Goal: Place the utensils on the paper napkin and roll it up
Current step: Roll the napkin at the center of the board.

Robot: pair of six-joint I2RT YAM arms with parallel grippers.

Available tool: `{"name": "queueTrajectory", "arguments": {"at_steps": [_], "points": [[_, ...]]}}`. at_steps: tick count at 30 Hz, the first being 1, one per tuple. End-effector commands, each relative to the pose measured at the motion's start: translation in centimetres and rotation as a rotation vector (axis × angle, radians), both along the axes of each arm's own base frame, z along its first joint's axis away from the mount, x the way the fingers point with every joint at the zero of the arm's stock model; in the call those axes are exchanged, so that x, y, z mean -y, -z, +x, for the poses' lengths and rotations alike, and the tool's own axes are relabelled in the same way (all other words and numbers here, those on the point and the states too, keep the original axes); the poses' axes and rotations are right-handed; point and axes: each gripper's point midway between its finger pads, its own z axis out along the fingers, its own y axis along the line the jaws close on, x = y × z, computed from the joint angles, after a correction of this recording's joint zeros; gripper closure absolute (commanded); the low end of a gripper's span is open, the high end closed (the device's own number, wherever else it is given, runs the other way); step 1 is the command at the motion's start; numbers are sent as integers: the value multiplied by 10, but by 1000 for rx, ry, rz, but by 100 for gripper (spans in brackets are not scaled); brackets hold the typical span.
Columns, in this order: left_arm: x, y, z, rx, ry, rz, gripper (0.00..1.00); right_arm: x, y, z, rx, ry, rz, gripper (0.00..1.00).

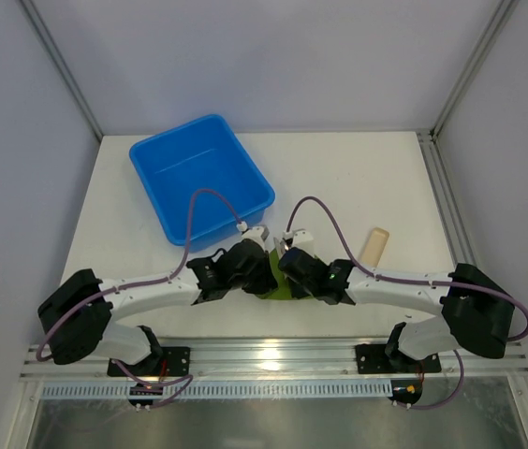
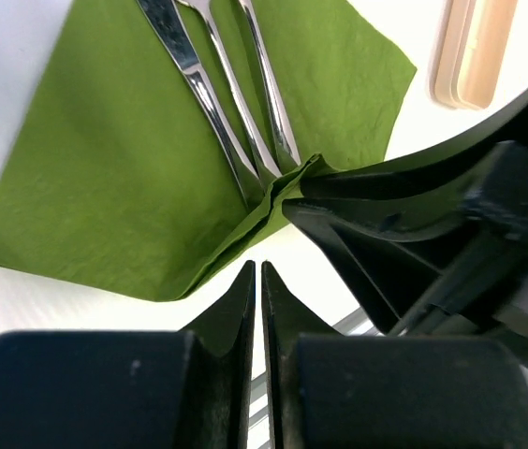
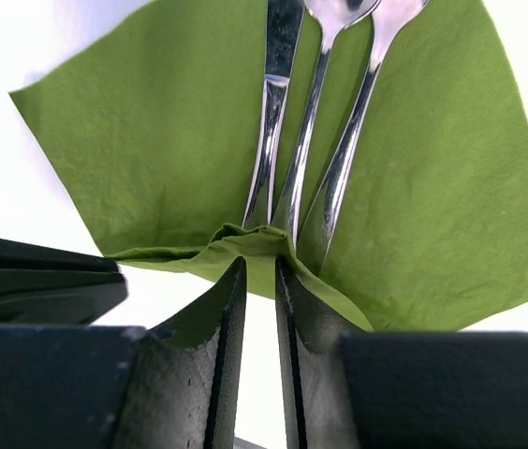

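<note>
Between right fingers (image 3: 217,318), folded napkin (image 3: 152,140) corner.

Bright, even light washes the white table (image 3: 2,187) nearly featureless in both wrist views, glints along the utensils (image 3: 303,131), and casts only faint, soft shadows.

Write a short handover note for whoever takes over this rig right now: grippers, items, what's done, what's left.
The left gripper is shut and empty, just off the near edge of the paper napkin.
The right gripper is slightly open at the napkin's near corner, which is folded over the handle ends.
The three utensils lie side by side on the napkin.
Done: utensils placed, first fold started.
Left: roll the napkin around them.
</note>
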Motion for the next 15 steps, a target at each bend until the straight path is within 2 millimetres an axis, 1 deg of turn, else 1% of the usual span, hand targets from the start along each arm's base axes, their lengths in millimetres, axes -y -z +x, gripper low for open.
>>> {"name": "queueTrajectory", "arguments": {"at_steps": [1, 11, 15], "points": [[19, -10, 2, -2, 43, -66, 95, -5, -29, 17, 81, 27, 31, 78], [26, -4, 3, -21, 36, -81, 94, 5, -28, 25, 95, 50, 10, 77], [30, 1, 5, -28, 37, -71, 94, 9, -23, 27, 89, 57, 4, 77]]}}
